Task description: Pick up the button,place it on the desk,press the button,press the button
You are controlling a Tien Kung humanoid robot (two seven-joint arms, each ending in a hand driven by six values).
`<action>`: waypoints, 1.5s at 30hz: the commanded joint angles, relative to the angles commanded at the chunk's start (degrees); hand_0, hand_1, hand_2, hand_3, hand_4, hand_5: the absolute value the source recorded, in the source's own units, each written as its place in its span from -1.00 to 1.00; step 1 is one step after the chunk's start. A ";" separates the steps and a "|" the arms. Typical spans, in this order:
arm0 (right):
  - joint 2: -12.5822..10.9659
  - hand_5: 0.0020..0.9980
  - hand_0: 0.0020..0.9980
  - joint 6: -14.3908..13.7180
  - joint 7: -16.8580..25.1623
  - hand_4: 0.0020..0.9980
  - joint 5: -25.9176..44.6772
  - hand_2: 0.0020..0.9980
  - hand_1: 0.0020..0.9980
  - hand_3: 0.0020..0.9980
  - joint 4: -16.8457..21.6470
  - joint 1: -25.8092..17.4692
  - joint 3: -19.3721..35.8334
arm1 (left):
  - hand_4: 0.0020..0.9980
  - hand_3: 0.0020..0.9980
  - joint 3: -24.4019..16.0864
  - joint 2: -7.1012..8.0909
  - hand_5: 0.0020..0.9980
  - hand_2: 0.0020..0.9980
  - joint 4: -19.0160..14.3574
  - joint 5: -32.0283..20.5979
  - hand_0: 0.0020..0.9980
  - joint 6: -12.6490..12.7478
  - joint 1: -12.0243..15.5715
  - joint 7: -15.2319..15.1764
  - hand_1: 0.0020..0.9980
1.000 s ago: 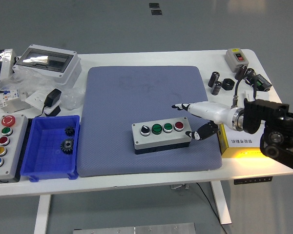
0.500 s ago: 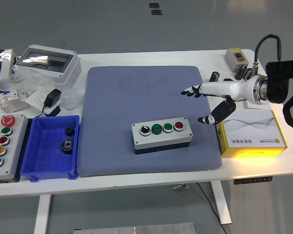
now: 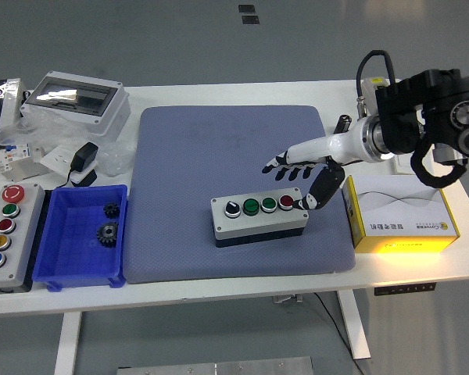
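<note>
Head view: pick + place done, press step in progress.
R hand [image 3: 301, 176] fingers spread, holding nothing; thumb tip at red button [image 3: 286, 202], contact unclear. Button box [image 3: 259, 218] sits on blue mat [image 3: 234, 148], centre-near. L arm not seen.

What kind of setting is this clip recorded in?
Probably a robotics lab or industrial test bench: a white table holds a grey button box on a blue mat, an electrical enclosure, and a blue bin of gears.
</note>
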 joint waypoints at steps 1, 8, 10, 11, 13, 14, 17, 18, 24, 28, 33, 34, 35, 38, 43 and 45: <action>0.48 -0.85 -0.89 -0.04 0.00 -0.30 0.01 -0.22 -0.62 1.00 -0.40 0.19 -0.55 | 0.25 0.17 -0.01 0.02 -0.68 0.24 0.00 0.01 0.30 0.00 -0.02 -0.01 0.14; 2.71 -0.95 -0.95 -0.40 0.00 -0.51 -0.41 -0.38 -0.72 1.00 -2.32 0.45 -3.58 | 0.25 0.17 0.01 0.02 -0.68 0.24 0.00 -0.06 0.30 -0.02 -0.08 0.01 0.14; 3.06 -0.95 -0.95 -0.54 0.00 -0.51 -0.61 -0.38 -0.72 1.00 -2.72 0.38 -4.03 | 0.25 0.17 -0.04 0.05 -0.69 0.24 0.00 -0.01 0.30 -0.02 -0.09 0.02 0.13; 3.24 -0.96 -0.95 -0.60 0.00 -0.58 -0.67 -0.42 -0.74 1.00 -2.93 0.32 -4.24 | 0.25 0.17 -0.08 0.07 -0.69 0.24 0.00 0.03 0.30 -0.02 -0.10 0.01 0.13; 3.64 -0.96 -0.95 -0.77 0.00 -0.58 -0.90 -0.42 -0.74 1.00 -3.40 0.18 -4.57 | 0.25 0.17 -0.15 0.10 -0.69 0.24 0.00 0.12 0.30 -0.03 -0.12 0.00 0.13; 3.83 -0.96 -0.95 -0.87 0.00 -0.58 -1.04 -0.42 -0.74 1.00 -3.68 0.09 -4.70 | 0.25 0.17 -0.17 0.10 -0.69 0.24 0.00 0.16 0.30 -0.04 -0.14 0.00 0.13; 4.46 -0.95 -0.96 -1.13 0.00 -0.59 -1.35 -0.44 -0.75 0.99 -4.68 -0.26 -5.38 | 0.25 0.17 -0.15 0.06 -0.69 0.24 0.00 0.14 0.30 -0.06 -0.17 -0.03 0.13; 4.67 -0.95 -0.96 -1.20 0.00 -0.59 -1.45 -0.44 -0.75 0.99 -5.02 -0.39 -5.80 | 0.25 0.17 -0.14 0.04 -0.69 0.24 0.00 0.11 0.30 -0.06 -0.16 -0.05 0.13; 5.49 -0.91 -0.97 -1.58 0.00 -0.63 -1.99 -0.46 -0.75 0.97 -6.12 -1.09 -7.26 | 0.26 0.17 -0.10 -0.01 -0.68 0.24 0.00 0.00 0.30 -0.04 -0.07 -0.03 0.13; 5.92 -0.91 -0.96 -1.86 0.00 -0.63 -2.34 -0.46 -0.76 0.97 -6.89 -1.50 -7.87 | 0.26 0.17 -0.07 0.01 -0.68 0.24 0.00 0.02 0.30 -0.05 -0.11 -0.08 0.14; 6.76 -0.91 -0.96 -2.33 0.00 -0.63 -3.00 -0.46 -0.76 0.97 -9.07 -2.22 -8.51 | 0.26 0.17 -0.05 -0.01 -0.68 0.24 0.00 0.10 0.30 -0.09 -0.17 -0.17 0.14; 6.82 -0.90 -0.96 -2.38 0.00 -0.63 -3.05 -0.47 -0.76 0.97 -9.35 -2.37 -8.68 | 0.26 0.17 0.01 -0.01 -0.68 0.24 0.00 0.05 0.30 -0.10 -0.16 -0.20 0.14; 6.86 -0.90 -0.96 -2.41 0.00 -0.63 -3.06 -0.47 -0.76 0.97 -9.47 -2.47 -8.83 | 0.26 0.17 0.06 -0.03 -0.68 0.24 0.00 0.01 0.30 -0.11 -0.14 -0.22 0.14; 6.93 -0.90 -0.96 -2.61 0.00 -0.63 -3.16 -0.47 -0.76 0.97 -9.33 -2.76 -9.12 | 0.26 0.17 0.18 -0.06 -0.68 0.24 0.00 -0.13 0.30 -0.11 -0.08 -0.25 0.14; 5.94 -0.89 -0.97 -2.40 0.30 -0.63 -2.45 -0.47 -0.77 0.96 -7.82 -3.04 -6.87 | 0.26 0.17 0.36 -0.07 -0.67 0.24 0.00 -0.38 0.30 -0.06 0.01 -0.44 0.14; 4.15 -0.89 -0.97 -1.42 0.34 -0.63 -1.19 -0.47 -0.77 0.96 -6.81 -2.90 -4.14 | 0.26 0.17 0.43 -0.10 -0.67 0.24 0.00 -0.41 0.30 -0.08 0.12 -0.43 0.14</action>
